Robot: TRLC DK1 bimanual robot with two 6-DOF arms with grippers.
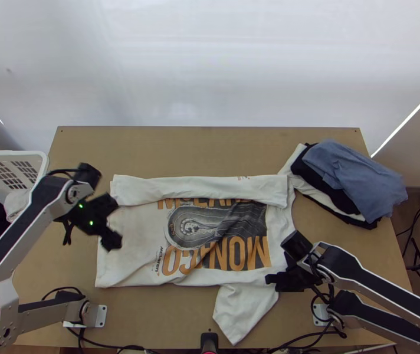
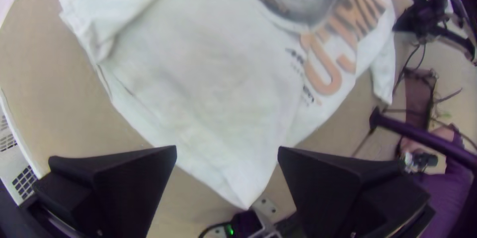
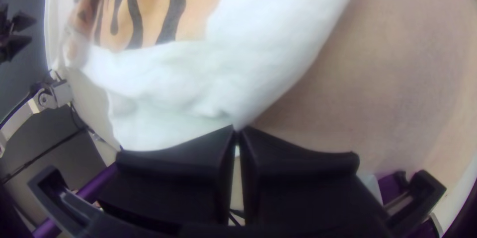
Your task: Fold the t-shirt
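White backdrop beyond the wooden table.

In the top view you look steeply down from high over the table's near edge. Your left wrist view looks down near the t-shirt's left end, your right one closer, by its near-right corner — all three share its print.

A white basket stands beside the worktop, at the left. On the right part of the worktop lies a pile of clothes, and a blue cloth is on top.
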